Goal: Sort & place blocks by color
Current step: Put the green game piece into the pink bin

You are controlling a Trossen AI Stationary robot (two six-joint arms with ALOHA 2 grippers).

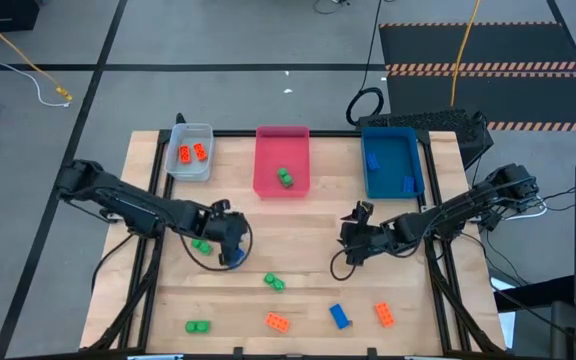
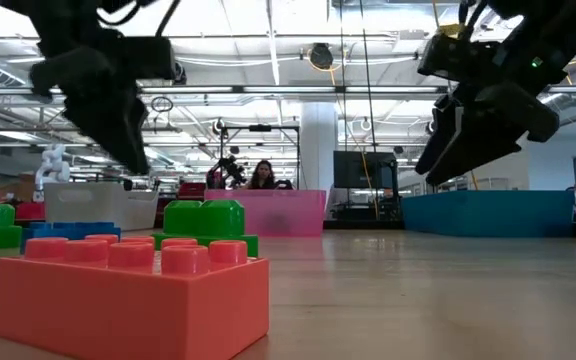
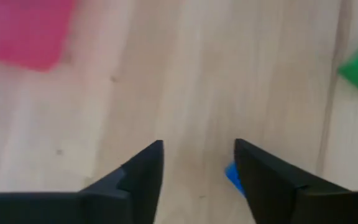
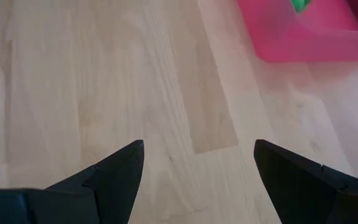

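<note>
I hold the left pincer (image 1: 230, 243) spread over a blue block (image 3: 232, 175) beside one finger, lining up a pick. The right pincer (image 1: 356, 232) waits spread above bare table (image 1: 298, 230), clear of the pink tray (image 1: 282, 162).

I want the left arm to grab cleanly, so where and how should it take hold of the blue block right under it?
The left tool hangs open over the blue block, whose corner shows beside one finger. Probably best to come straight down and pinch its two smooth side walls, not the studded top. It looks off-centre between the fingers, so shift toward it first. The green block nearby leaves room.
</note>
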